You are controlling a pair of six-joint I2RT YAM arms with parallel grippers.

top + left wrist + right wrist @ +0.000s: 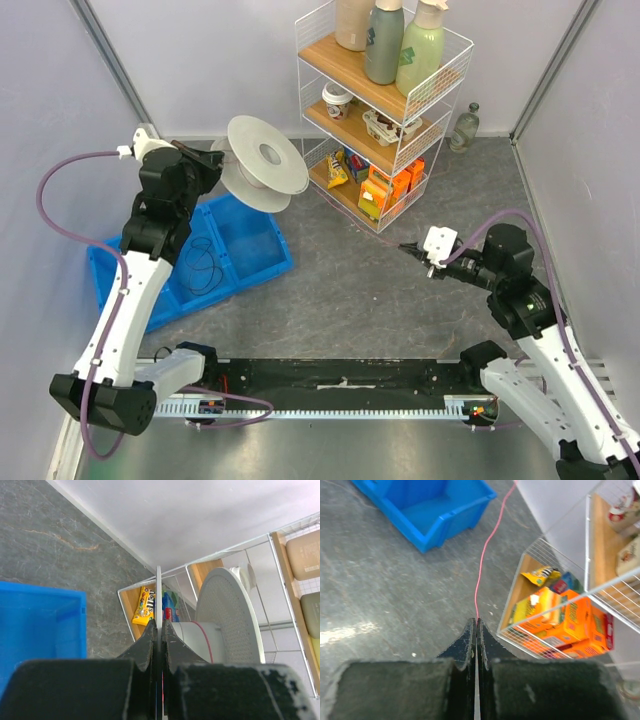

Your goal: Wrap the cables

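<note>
Left gripper [159,626]: clamped on flange edge of spool [265,160], far left.
Right gripper [477,622]: pinched shut on red cable [480,575], right, near shelf [322,55].
Red cable: thin, nearly lost from above; far end runs to spool.

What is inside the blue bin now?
A thin black cable lies in a middle compartment of the blue bin; the right compartment looks bare. The left arm covers the bin's left part, so nothing can be told there.

Robot lab cell — plain partition walls [200,60], staged wire shelf [330,56].
</note>
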